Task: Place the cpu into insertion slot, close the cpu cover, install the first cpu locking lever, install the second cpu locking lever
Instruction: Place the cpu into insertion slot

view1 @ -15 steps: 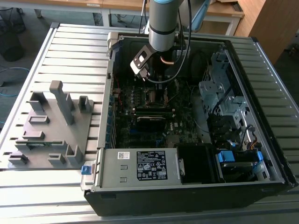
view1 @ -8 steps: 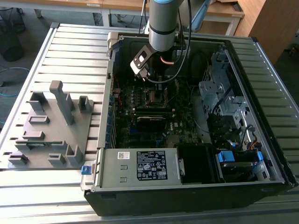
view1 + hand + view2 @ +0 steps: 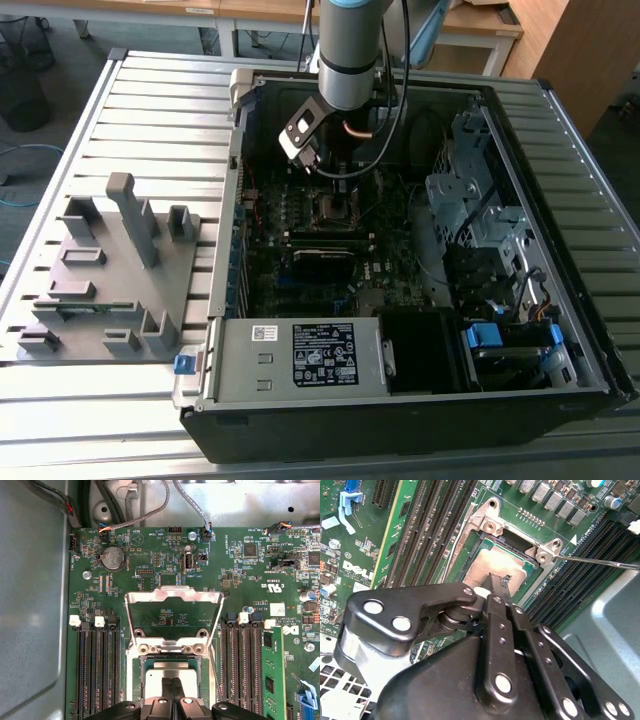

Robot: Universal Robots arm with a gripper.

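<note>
The cpu (image 3: pixel 172 668) (image 3: pixel 487 562) lies flat in the insertion slot (image 3: pixel 136 680) (image 3: pixel 338 208) on the green motherboard, its dull silver top showing. The cpu cover (image 3: pixel 172 594) is swung open and stands back from the slot on its hinge, with the board visible through its window. My gripper (image 3: pixel 174 690) (image 3: pixel 499 582) (image 3: pixel 340 192) hangs right over the cpu, fingers shut together with nothing between them, tips at or just above the chip's top. A thin locking lever (image 3: pixel 600 562) sticks out unlatched beside the slot.
Long black memory slots (image 3: pixel 97 670) flank the socket, and one holds a green memory stick (image 3: pixel 272 675). The open computer case has a drive cage (image 3: pixel 480 220) on the exterior view's right and a power supply (image 3: pixel 300 355) in front. A grey fixture (image 3: pixel 110 270) sits outside the case.
</note>
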